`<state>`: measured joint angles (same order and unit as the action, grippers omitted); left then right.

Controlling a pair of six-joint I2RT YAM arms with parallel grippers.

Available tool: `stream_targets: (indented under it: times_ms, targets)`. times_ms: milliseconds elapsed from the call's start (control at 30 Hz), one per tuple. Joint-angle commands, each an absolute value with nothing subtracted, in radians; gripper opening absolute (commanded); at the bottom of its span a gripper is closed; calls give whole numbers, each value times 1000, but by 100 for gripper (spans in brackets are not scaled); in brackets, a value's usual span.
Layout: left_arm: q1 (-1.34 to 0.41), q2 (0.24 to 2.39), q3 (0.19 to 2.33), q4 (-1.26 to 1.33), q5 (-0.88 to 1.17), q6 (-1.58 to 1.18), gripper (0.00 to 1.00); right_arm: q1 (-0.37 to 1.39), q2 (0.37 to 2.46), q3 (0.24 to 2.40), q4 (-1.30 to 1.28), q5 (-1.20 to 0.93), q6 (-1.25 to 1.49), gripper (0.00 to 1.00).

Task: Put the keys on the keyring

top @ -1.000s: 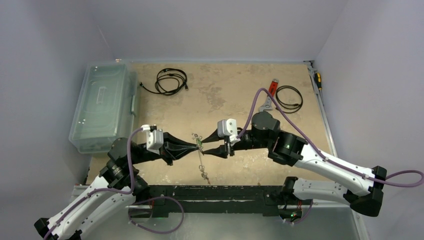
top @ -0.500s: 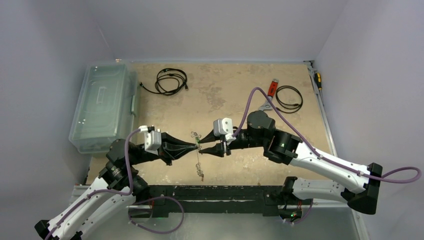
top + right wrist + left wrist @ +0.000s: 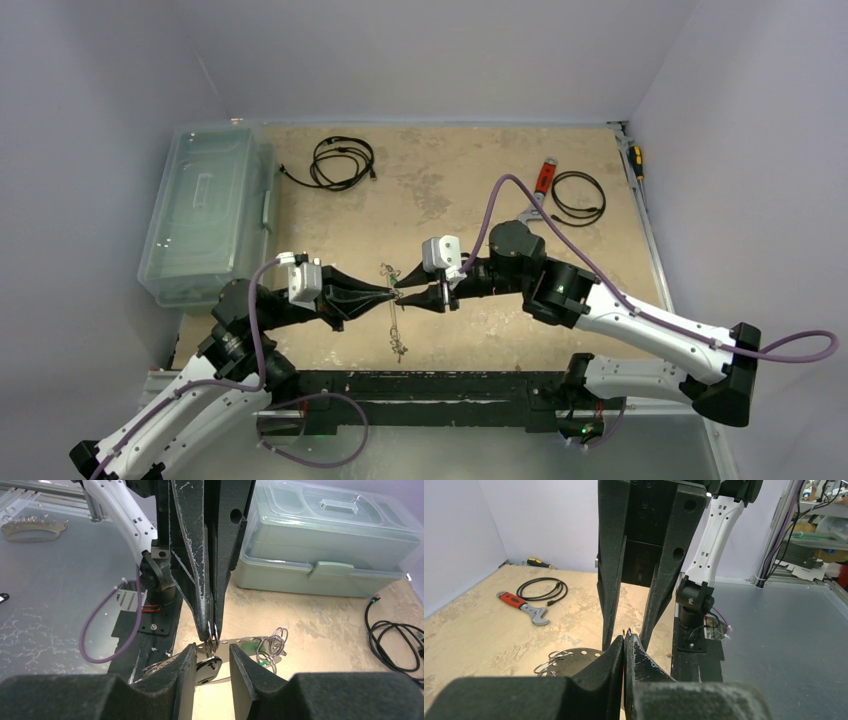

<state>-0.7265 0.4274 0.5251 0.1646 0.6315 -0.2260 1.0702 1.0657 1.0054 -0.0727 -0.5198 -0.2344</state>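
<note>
One keyring [image 3: 398,320] is found between the two grippers at the table's near middle. It is seen edge-on as a thin line hanging below the fingertips. Small pieces at its lower end, taken to be wire rings, are too small to be counted.

The left gripper [image 3: 389,293] is clenched on the ring's wire. Over the last second the right gripper [image 3: 401,290] has been brought leftwards until tip nearly meets tip, and its jaws have been narrowed. They are still parted, with a strip of metal standing between them, not yet pinched. A second hold is judged to be in preparation.

Further out, two coiled cables [image 3: 343,162] [image 3: 578,196], one wrench [image 3: 540,185], one screwdriver [image 3: 634,160] and one lidded box [image 3: 205,215] are noted, all well apart from the work.
</note>
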Motion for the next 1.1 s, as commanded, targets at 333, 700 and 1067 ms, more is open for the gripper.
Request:
stream_targets:
  times_ms: [333,700,1067]
  targets:
    - [-719,414,531,232,623,-244,0,1062,1083,1018,-34,-557,-232,10]
    - [-717,417,550,168,615,-200,0,1058,1091,1076,-132,-590,-278,0]
    - [-718,372,564,98,614,-133,46,1058,1109,1224,-421,-483,-323,0]
